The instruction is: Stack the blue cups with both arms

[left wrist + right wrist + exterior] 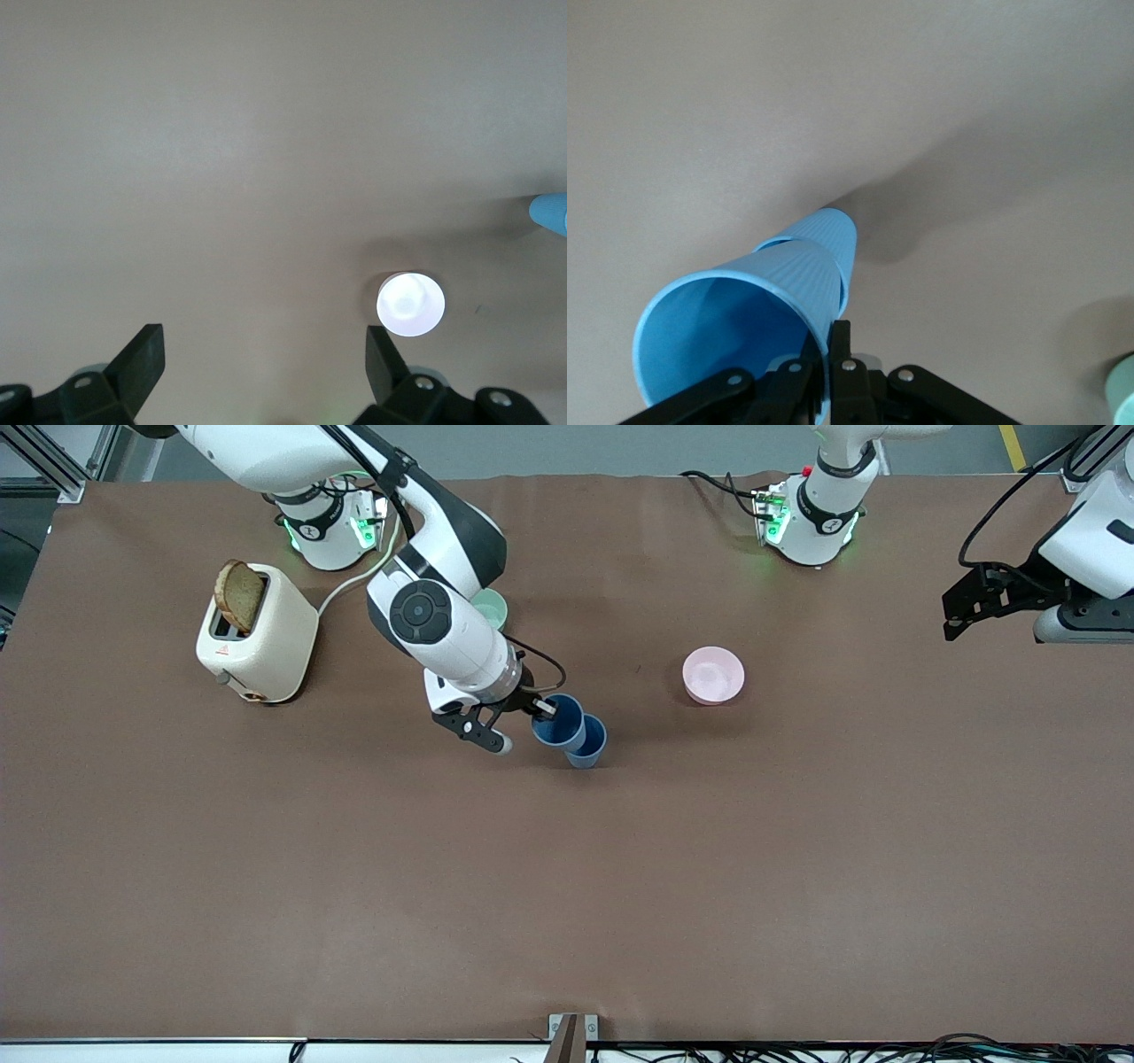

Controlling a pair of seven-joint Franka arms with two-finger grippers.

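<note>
Lower cup (586, 746) on table: upper cup (558, 720) nested in, rim pinched by my right gripper (523, 722); release pending. Left gripper (974, 607) open, idle.

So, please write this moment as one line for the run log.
right gripper: shut on rim of upper blue cup | upper cup: partly inside lower blue cup | left gripper: open, waiting at table end | stack: in progress

On my brown counter (567, 886) I see a cream toaster (257, 636), a mint-green bowl (493, 608), a pink bowl (713, 676) and a standing blue cup (588, 742).
</note>
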